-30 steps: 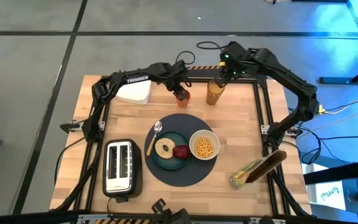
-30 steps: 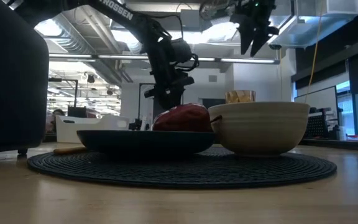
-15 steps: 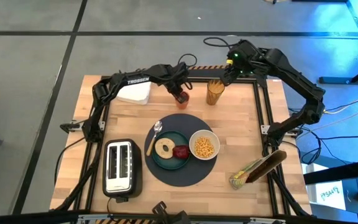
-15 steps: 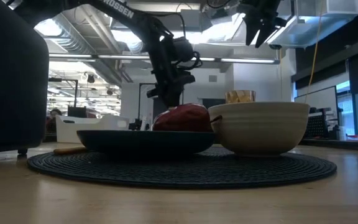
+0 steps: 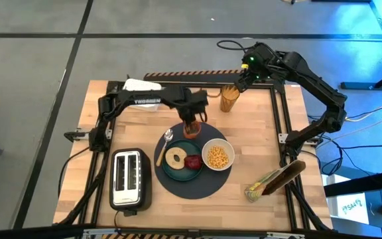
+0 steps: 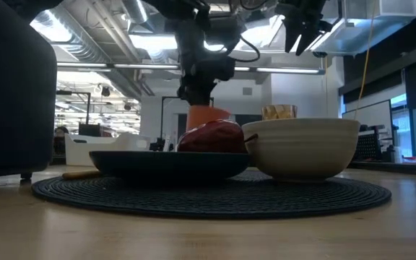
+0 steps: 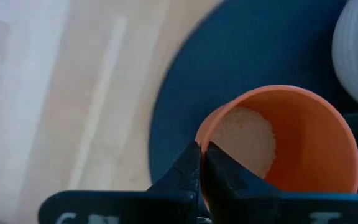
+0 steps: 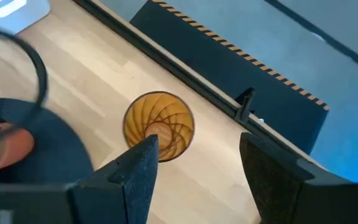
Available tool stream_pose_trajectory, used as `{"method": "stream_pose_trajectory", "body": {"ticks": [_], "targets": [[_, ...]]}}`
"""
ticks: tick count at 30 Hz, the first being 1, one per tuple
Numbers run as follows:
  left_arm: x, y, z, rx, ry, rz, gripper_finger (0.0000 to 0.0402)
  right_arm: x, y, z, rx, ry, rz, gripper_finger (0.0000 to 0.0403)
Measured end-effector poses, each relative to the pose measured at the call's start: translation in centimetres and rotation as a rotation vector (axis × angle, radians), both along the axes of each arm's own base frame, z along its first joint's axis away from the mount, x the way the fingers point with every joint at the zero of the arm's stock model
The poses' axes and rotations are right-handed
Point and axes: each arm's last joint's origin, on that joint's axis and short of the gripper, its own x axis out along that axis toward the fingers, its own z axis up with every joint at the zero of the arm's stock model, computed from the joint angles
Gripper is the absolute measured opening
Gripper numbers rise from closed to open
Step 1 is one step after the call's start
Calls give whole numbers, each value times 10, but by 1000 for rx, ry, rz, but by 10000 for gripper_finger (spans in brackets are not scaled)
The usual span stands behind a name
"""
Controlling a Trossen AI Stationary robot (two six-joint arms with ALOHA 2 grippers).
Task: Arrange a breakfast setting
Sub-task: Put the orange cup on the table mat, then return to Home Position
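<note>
Cup pinched by its rim, hanging over the mat's far edge.
Left gripper [image 7: 201, 163] has its fingers pressed together on the wall of the small orange cup [image 7: 278, 146], holding it above the dark-grey mat [image 5: 178, 187]; just beside it sit the white bowl [image 5: 217, 155], the teal plate [image 5: 178, 171] with bagel [image 5: 175, 158] and red fruit [image 5: 193, 161], and the spoon [image 5: 164, 145]. Right gripper [image 8: 194, 163] hovers with fingers spread above an amber glass [image 8: 158, 126] at the table's far edge.
</note>
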Motion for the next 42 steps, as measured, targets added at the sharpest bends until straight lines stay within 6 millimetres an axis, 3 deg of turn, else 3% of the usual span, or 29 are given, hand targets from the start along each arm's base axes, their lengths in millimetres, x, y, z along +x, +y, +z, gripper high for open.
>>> {"method": "stream_pose_trajectory", "body": {"ticks": [7,12,16,20,24,28,32,35,39,42], "targets": [[4,-11,-15,10,-6,36,12,3,4,0,22,-15,31,216],[3,-8,-16,-2,-17,66,62,5,18,5,3,-36,79,216],[-4,-4,-7,-5,-20,79,107,2,37,18,-26,-117,151,216],[-20,-2,22,4,-57,93,143,-4,59,34,-59,-245,343,216],[-44,-7,72,48,-198,70,160,-11,76,32,-75,-418,486,216],[-72,-21,133,121,-529,60,162,-31,95,23,-68,-642,659,204],[-108,-41,163,185,-933,40,162,-56,120,8,-28,-861,765,158],[-142,-58,152,214,-1054,4,162,-74,138,-15,-22,-940,802,103],[-180,-73,119,218,-1036,-10,162,-93,148,-53,-24,-923,727,18],[-197,-76,103,224,-1031,3,163,-101,148,-81,-41,-832,662,16]]}}
